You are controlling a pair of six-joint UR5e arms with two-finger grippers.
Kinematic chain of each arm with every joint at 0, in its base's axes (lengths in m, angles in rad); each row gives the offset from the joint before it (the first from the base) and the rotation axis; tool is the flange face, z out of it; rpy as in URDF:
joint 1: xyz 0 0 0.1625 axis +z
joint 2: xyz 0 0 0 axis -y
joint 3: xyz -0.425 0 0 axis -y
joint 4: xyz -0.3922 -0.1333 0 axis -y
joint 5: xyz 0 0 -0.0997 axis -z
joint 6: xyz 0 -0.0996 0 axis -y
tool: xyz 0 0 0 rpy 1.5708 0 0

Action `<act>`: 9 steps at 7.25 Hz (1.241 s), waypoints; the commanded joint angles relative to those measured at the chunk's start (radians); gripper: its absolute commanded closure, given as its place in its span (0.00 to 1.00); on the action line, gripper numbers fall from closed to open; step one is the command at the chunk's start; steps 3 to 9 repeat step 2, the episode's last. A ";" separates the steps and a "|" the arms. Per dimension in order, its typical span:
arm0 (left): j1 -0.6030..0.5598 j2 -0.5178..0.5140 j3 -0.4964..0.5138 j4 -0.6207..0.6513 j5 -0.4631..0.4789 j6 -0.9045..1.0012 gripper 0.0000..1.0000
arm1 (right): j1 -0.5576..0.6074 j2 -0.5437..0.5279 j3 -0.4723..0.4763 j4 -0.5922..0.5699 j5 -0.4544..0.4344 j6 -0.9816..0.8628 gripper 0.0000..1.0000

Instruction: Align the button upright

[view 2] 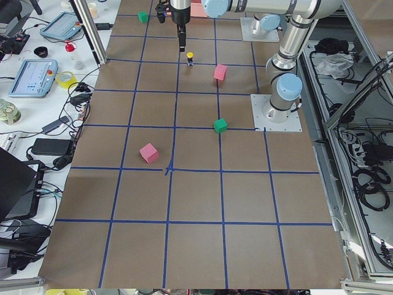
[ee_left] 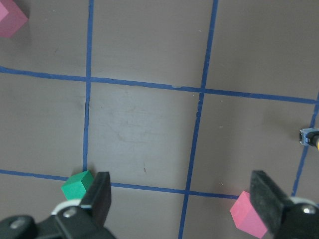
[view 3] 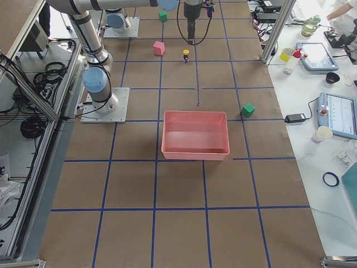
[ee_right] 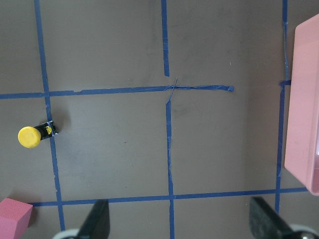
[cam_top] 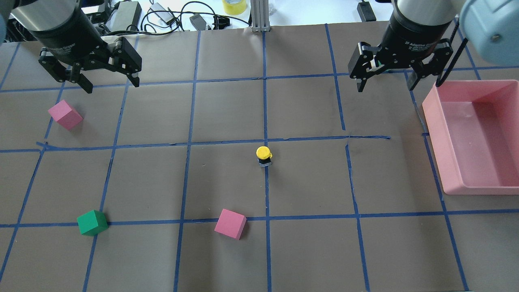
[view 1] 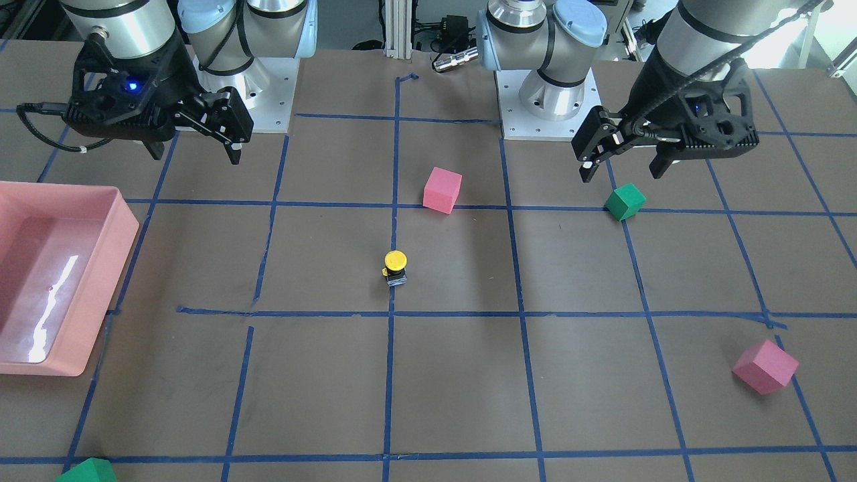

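One green cube (view 1: 87, 470) is sitting nearest the front-facing camera, and a second green cube (view 1: 625, 201) is lying just below the left pincer (view 1: 622, 173). A central pink cube (view 1: 442, 190), an outlying pink cube (view 1: 765, 366) and one pink tray (view 1: 80, 281) are showing. From overhead, the single button (cam_top: 264, 156) is standing upright between the left pincer and the right pincer (cam_top: 386, 87), well apart from both. Both pincers are gaping wide, holding nothing.

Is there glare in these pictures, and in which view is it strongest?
Exterior front-facing view: a bright white glare streak lies on the floor of the pink bin. Overhead exterior view: the same bin shows only a faint sheen. Right wrist view: even light, the button is sharp.
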 commanded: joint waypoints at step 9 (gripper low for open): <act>-0.001 0.020 -0.015 -0.003 -0.010 0.005 0.00 | 0.002 -0.002 0.000 0.000 0.002 0.003 0.00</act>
